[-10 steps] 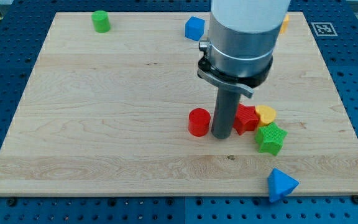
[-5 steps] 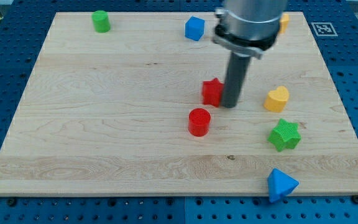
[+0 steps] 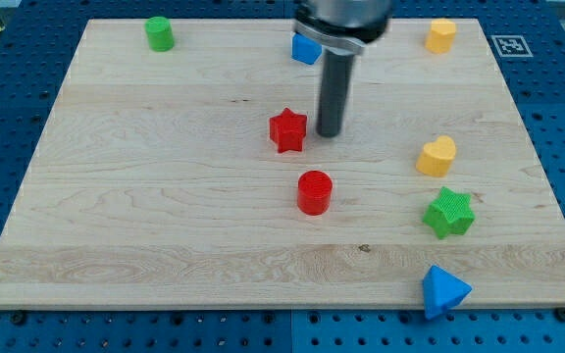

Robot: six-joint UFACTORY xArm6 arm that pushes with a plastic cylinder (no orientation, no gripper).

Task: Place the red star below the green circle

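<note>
The red star [image 3: 287, 129] lies near the board's middle, above the red cylinder [image 3: 314, 191]. The green circle, a short green cylinder [image 3: 159, 33], stands at the board's top left, far up and to the left of the star. My tip [image 3: 329, 133] is on the board just right of the red star, with a small gap between them.
A blue cube [image 3: 306, 48] sits at the top centre, partly behind the arm. A yellow block [image 3: 440, 35] is at the top right. A yellow heart [image 3: 437, 157], a green star [image 3: 449, 213] and a blue triangle [image 3: 443, 290] lie along the right side.
My tip has moved up and to the left, pushing the red star up and left, away from the yellow heart and green star. The star now lies left of the tip.
</note>
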